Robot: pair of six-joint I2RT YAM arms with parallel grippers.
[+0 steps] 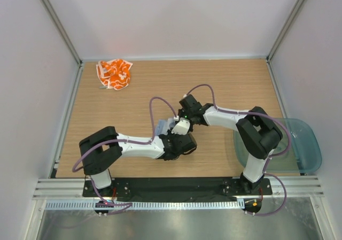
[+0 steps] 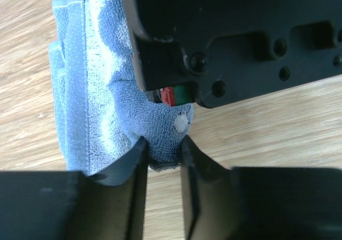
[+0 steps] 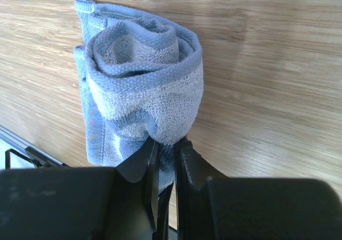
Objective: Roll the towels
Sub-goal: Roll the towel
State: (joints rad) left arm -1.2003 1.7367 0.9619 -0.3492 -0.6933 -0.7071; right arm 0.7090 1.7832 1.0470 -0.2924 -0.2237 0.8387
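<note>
Soft, light and floppy, the blue towel (image 3: 144, 74) sits half-rolled mid-frame on the tabletop (image 1: 224, 79), its edges pinched in the nearly closed left gripper (image 2: 163, 146) and right gripper (image 3: 163, 152), likely to unwind unless held at the roll's ends; the orange towel (image 1: 114, 73) lies crumpled upper left.
</note>
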